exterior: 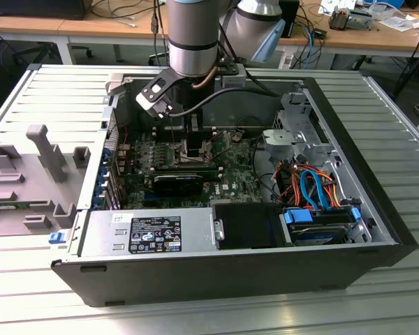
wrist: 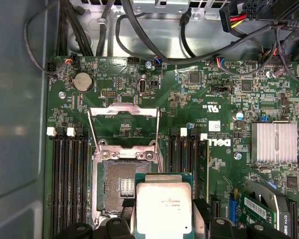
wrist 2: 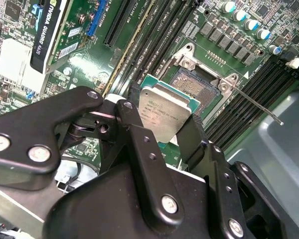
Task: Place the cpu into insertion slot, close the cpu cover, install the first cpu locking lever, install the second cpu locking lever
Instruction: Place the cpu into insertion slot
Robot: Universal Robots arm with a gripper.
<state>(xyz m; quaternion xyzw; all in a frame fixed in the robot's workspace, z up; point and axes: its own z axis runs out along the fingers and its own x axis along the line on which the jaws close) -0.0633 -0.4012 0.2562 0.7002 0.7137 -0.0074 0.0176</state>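
Gripper [wrist 2: 162, 123] fingers [wrist 2: 134, 129], pressed in from two sides, pinch the cpu [wrist 2: 165, 112] by opposite edges, metal top facing the wrist cameras. In the exterior view the arm [exterior: 193, 35] reaches down at the centre of the frame into the open case [exterior: 377, 230], above the green motherboard [exterior: 234, 180]. The cpu [wrist: 164, 209] hangs clear of the insertion slot [wrist: 120, 186], offset to one side and overlapping its silver rim, so placement is judged to be the step in hand and not yet done. For a clean seat the chip's edges should be squared to the slot rim, the chip held level, and the descent made straight, since sliding across the dark contact field would probably damage it. Beyond the slot the cpu cover [wrist: 123, 112] stands raised, leaving the opening free from above. One locking lever [wrist 2: 259, 107] juts outward past the slot corner. Long black memory slots [wrist: 70, 184] flank the socket closely on both sides, so room for the fingers there appears tight. Farther off, cables [wrist: 154, 40] cross the case's metal wall.
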